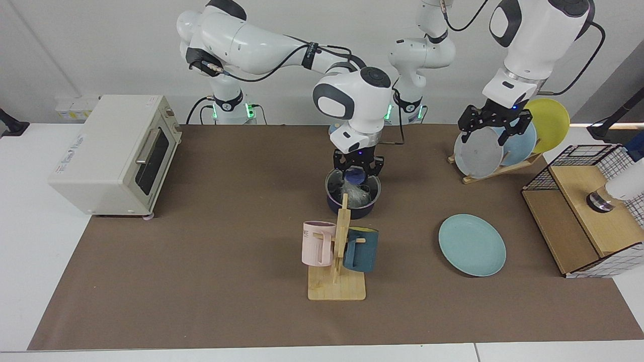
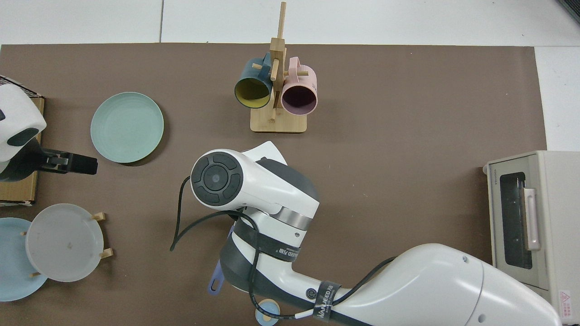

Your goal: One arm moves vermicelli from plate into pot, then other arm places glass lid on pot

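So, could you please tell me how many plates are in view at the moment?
4. A pale teal-green round plate lies flat on the brown mat; a grey, a light blue and a yellow plate stand in the wooden rack. More may be hidden there.

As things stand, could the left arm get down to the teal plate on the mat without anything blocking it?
Probably yes. The left gripper hangs by the plate rack, and the teal plate lies bare on the mat nearer the camera, with nothing between. The right gripper is away at the pot.

Right claw (image 1: 357, 167) grips glass lid (image 1: 352, 189) knob — lid on pot (image 1: 351, 207).
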